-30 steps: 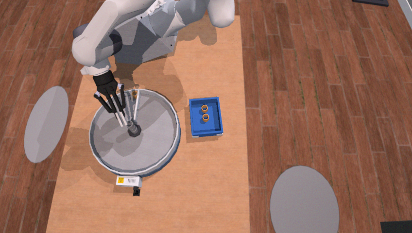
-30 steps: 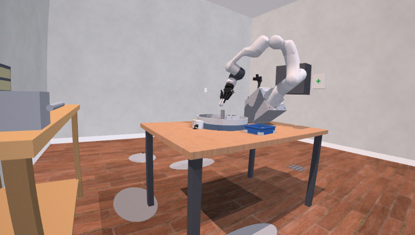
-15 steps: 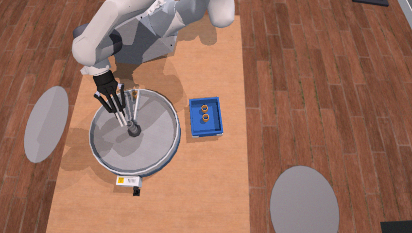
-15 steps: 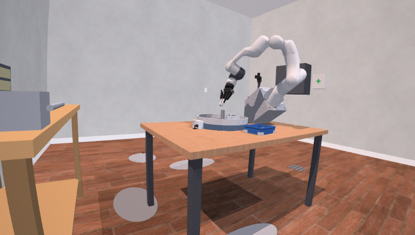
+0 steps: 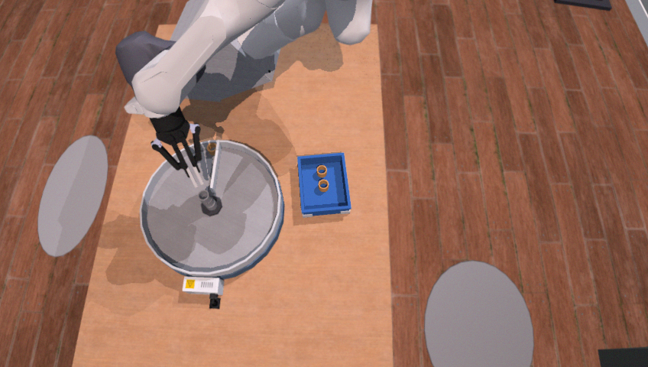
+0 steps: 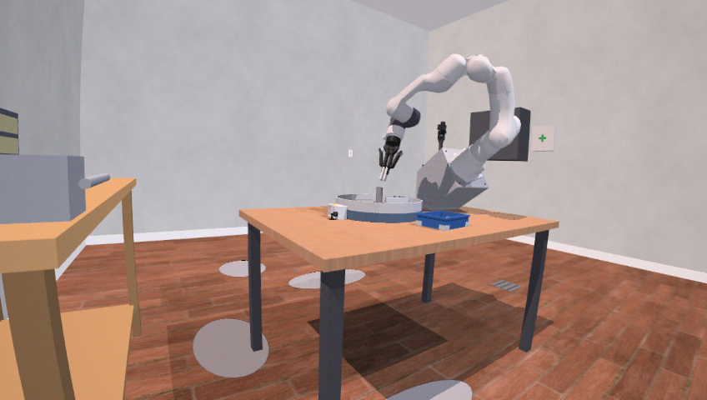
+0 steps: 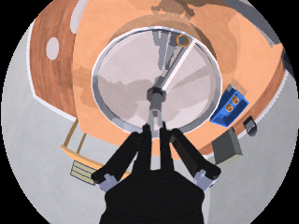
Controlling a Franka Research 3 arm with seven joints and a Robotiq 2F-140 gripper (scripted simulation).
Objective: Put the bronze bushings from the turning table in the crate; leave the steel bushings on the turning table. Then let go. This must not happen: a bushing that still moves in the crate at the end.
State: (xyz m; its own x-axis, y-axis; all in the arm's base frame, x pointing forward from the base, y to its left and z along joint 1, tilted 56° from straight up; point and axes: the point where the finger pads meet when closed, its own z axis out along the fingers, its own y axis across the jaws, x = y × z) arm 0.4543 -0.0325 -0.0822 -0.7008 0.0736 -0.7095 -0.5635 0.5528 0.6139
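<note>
My gripper (image 5: 199, 183) (image 6: 383, 178) (image 7: 155, 118) is shut with nothing seen between its fingers, above the turning table (image 5: 259, 213) (image 6: 382, 217) (image 7: 114, 70) near its centre post. One bronze bushing (image 5: 212, 151) (image 7: 177, 43) lies on the turning table near the rim on the robot's side, beside the white divider bar. Two bronze bushings stand inside the blue crate (image 5: 309, 198) (image 6: 443, 222) (image 7: 223, 117): one bushing (image 5: 322, 175) towards the robot, the other bushing (image 5: 323, 189) close beside it. I see no steel bushing in any view.
The divider bar (image 5: 215, 168) (image 7: 179, 63) runs from near the grey centre post (image 5: 211, 206) (image 6: 378, 194) to the rim. A white box with a yellow label (image 5: 202, 284) (image 6: 337, 211) sits against the turning table's side. The crate stands to the right on the wooden table (image 5: 336, 290).
</note>
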